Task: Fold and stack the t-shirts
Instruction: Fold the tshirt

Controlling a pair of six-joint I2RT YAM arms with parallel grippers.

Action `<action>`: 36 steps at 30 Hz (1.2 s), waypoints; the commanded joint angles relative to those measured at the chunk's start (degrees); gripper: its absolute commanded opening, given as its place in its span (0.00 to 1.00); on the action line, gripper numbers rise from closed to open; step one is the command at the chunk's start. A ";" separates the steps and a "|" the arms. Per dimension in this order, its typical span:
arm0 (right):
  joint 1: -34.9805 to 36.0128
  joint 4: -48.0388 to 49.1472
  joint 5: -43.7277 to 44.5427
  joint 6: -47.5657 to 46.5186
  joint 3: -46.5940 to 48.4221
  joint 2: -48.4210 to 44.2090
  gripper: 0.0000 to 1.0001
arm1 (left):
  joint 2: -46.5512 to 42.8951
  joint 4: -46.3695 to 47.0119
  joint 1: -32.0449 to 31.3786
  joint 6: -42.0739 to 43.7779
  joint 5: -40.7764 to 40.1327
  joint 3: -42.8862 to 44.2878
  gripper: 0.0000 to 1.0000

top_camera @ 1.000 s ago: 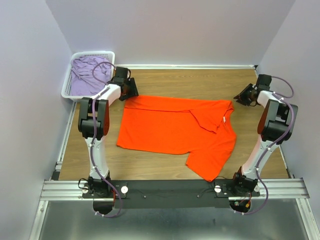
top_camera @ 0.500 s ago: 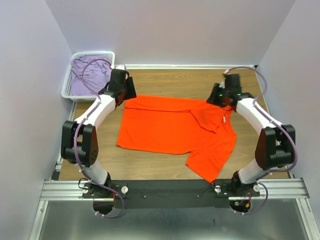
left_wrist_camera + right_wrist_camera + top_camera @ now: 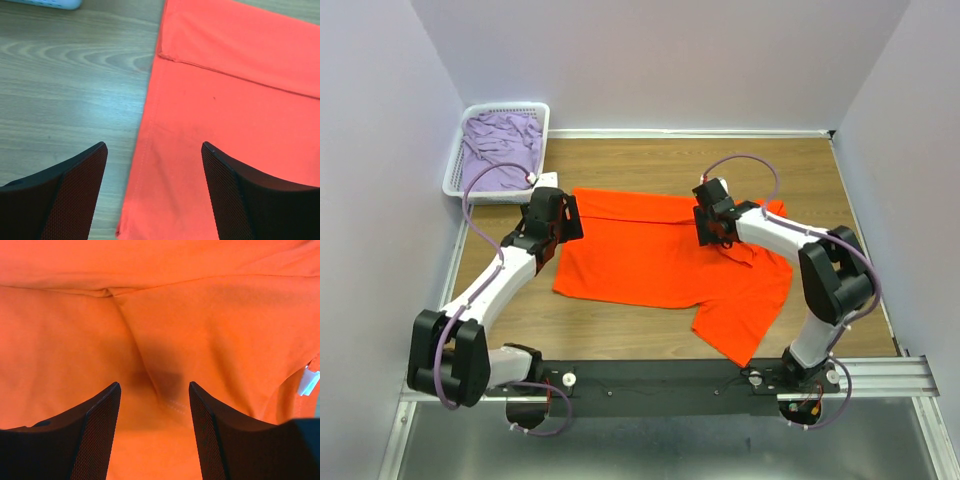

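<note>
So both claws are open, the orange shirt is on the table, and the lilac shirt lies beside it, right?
No: the top view shows the lilac shirt inside the white basket, not beside it. The rest holds: left claw and right claw open, orange shirt on the table.

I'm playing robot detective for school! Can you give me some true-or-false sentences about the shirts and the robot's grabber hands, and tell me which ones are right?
1. The orange t-shirt lies spread on the wooden table. True.
2. The lilac t-shirt is stacked on top of the orange one. False: it is bunched in the white basket at the far left corner.
3. The left gripper is open over a side edge of the orange t-shirt. True.
4. The right gripper is pinching a sleeve shut. False: its jaws stand open above the orange cloth, with nothing held.
5. Both t-shirts are in the basket. False: only the lilac one is.
</note>
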 commanded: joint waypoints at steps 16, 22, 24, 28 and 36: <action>-3.23 -1.85 16.72 -8.49 7.90 6.12 0.64 | -4.02 7.32 0.08 1.43 -3.28 -4.62 0.83; -7.45 -1.76 13.30 -11.57 10.72 8.84 0.64 | -3.67 7.49 0.08 1.70 -2.66 -4.44 0.83; -8.42 -1.76 11.90 -11.75 11.60 9.37 0.64 | -3.50 7.41 0.08 1.79 -2.40 -4.36 0.83; -8.42 -2.03 5.58 -12.45 11.69 7.89 0.64 | -3.32 7.41 -0.01 1.87 -2.13 -4.36 0.83; -8.42 -2.47 3.19 -12.63 10.20 3.49 0.58 | -1.66 7.67 0.08 1.70 0.59 -3.92 0.82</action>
